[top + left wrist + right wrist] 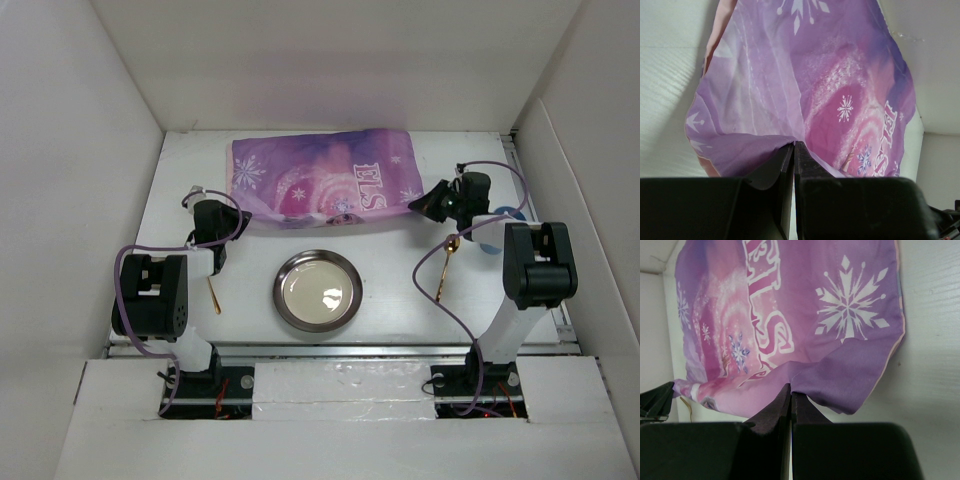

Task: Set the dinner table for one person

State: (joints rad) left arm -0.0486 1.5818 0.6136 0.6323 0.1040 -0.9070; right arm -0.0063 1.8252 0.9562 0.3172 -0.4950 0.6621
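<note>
The white table has a silver rail along its near edge. A purple snowflake-printed cloth mat lies across the far half. A round metal plate sits centred, nearer than the mat and apart from it. A gold spoon lies right of the plate. A gold utensil handle lies to the left, its head hidden. A blue object sits far right, partly hidden.

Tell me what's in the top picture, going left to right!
Thin gold utensil, round metal plate, gold spoon. The left arm, right arm and purple mat overlap these, so I skipped them.
</note>
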